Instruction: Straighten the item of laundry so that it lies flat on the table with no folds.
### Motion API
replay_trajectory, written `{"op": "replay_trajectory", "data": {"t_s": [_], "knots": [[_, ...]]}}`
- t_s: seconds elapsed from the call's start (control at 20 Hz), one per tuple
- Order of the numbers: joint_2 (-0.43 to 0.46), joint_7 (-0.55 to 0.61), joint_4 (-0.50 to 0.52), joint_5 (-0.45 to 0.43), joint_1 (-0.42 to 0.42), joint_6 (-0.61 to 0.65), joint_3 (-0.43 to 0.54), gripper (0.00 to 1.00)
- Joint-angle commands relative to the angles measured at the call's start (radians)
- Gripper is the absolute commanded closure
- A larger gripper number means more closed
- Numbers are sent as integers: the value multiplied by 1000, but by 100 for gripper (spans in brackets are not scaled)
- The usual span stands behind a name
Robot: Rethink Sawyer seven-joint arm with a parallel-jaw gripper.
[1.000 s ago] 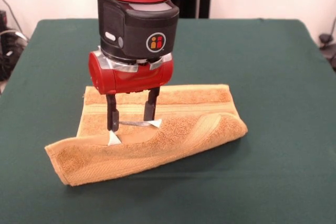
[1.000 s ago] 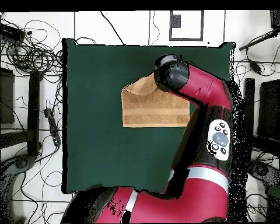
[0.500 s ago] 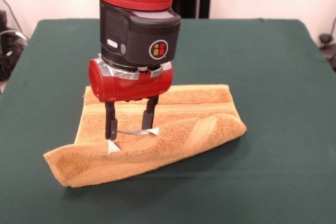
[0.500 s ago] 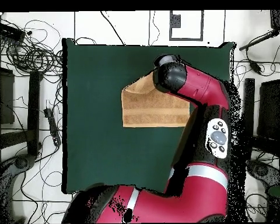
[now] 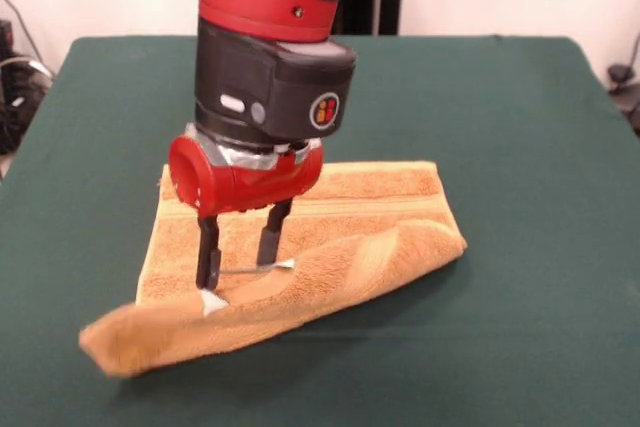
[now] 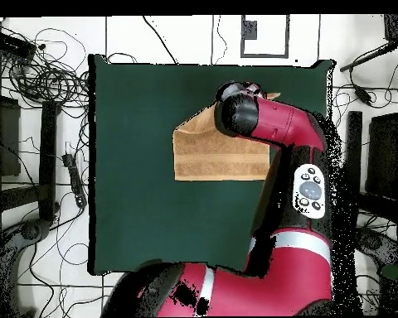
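The arm has swung left and down-frame, dragging the fold: the fingers, wide open, press into the towel, still doubled over mid-tabletop, so flattening's barely begun.

Green table is mostly bare: wide free cloth to the right of, left of and behind the orange towel in the front view, narrower strip in front of it. Only obstacle on the surface is the towel itself, its front edge folded over into a raised roll. The gripper stands down on that fold, and the arm overhangs the towel's side in the overhead view. Off-table: cables and stands.
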Motion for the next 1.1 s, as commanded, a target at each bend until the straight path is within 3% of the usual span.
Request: {"op": "replay_trajectory", "data": {"t_s": [0.05, 0.2, 0.35, 0.5, 0.85, 1.1], "knots": [[55, -817, 17, -357, -113, -151, 357, 0], [76, -1026, 5, -487, -176, -142, 490, 0], [88, -1185, -10, -590, -191, -110, 547, 0], [103, -1354, -15, -628, -223, -57, 626, 0], [95, -1387, -2, -618, -218, -86, 608, 0], [77, -1405, 39, -596, -274, -153, 630, 0]]}}
